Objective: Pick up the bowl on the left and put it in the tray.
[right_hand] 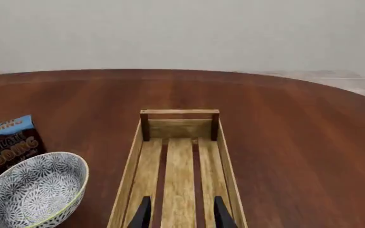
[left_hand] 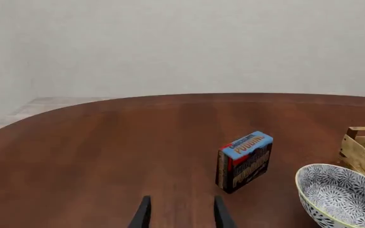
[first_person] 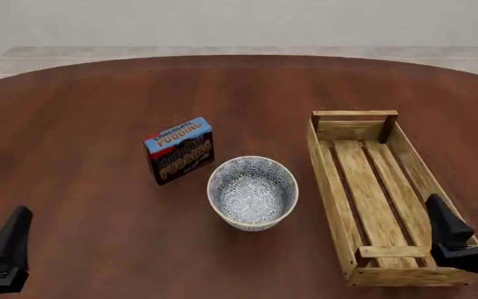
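The bowl (first_person: 253,192), white with a dense blue-grey floral pattern and a pale rim, stands upright near the table's middle, just left of the tray (first_person: 336,193). The tray is a long light-wood slatted crate with nothing in it. My left gripper (left_hand: 181,216) is open and holds nothing; it is low at the near left, well short of the bowl (left_hand: 342,194), and one of its fingers (first_person: 8,243) shows in the front view. Over the tray's near end (right_hand: 179,185), my right gripper (first_person: 470,223) is also open with nothing between its fingers.
A chocolate pudding box (first_person: 179,149) stands upright just behind and left of the bowl, close to it. The round dark-wood table (first_person: 98,112) stretches wide to the left and back. Beyond its far edge are a pale floor and a wall.
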`<state>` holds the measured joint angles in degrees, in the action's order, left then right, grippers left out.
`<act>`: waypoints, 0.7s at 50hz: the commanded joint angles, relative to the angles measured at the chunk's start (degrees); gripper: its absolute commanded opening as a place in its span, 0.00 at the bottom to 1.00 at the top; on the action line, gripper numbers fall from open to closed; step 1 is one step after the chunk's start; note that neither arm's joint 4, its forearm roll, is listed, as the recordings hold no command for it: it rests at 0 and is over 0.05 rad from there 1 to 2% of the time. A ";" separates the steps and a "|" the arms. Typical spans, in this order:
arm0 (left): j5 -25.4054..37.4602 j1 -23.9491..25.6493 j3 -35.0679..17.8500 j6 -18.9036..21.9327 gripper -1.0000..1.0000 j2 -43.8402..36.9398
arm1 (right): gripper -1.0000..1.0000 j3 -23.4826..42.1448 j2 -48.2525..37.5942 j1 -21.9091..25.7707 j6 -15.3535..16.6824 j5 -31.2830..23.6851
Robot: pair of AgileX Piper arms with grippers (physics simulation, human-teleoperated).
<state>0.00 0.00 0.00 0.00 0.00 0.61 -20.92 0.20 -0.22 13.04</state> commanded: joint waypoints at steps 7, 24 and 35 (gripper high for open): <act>0.00 0.00 0.00 0.00 1.00 0.00 | 1.00 -0.27 18.01 0.47 1.29 -10.45; 0.00 0.00 0.00 0.00 1.00 0.00 | 1.00 0.31 14.41 1.61 3.14 -7.37; 0.00 0.00 0.00 0.00 1.00 0.00 | 1.00 2.30 6.89 4.68 4.09 -2.59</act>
<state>0.00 0.00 0.00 0.00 0.00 1.65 -9.32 2.57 3.12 7.26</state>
